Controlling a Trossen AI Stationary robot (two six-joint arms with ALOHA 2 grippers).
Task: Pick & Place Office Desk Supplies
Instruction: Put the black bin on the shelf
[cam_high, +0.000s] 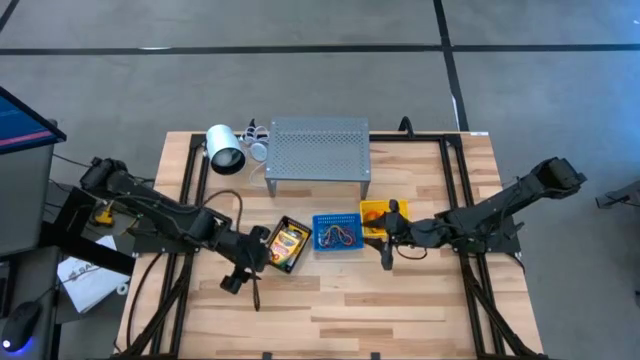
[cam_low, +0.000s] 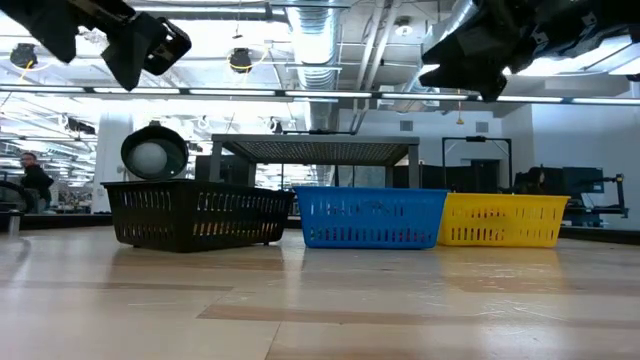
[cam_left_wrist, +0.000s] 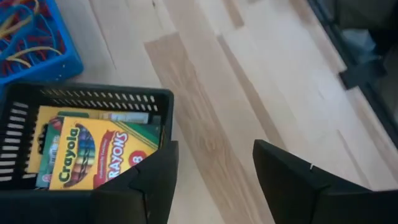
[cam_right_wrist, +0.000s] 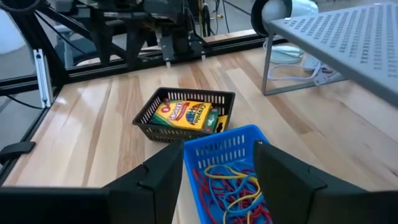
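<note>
Three small baskets stand in a row on the wooden table. The black basket (cam_high: 288, 243) holds flat yellow-and-green crayon packs (cam_left_wrist: 93, 155). The blue basket (cam_high: 337, 233) holds loose red, yellow and blue band loops (cam_right_wrist: 231, 186). The yellow basket (cam_high: 373, 216) lies partly under my right arm. My left gripper (cam_left_wrist: 214, 165) hangs open above the table at the black basket's near left corner (cam_high: 256, 252), with nothing between its fingers. My right gripper (cam_right_wrist: 219, 168) is open and empty, raised above the table just right of the blue basket (cam_high: 386, 237) and pointing toward it.
A grey perforated metal shelf (cam_high: 318, 150) stands behind the baskets. A white cylindrical lamp-like object (cam_high: 225, 150) lies at its left with small white items. Bare wood lies in front of the baskets toward the near edge (cam_high: 330, 310). Black frame rails (cam_high: 460, 200) run along both table sides.
</note>
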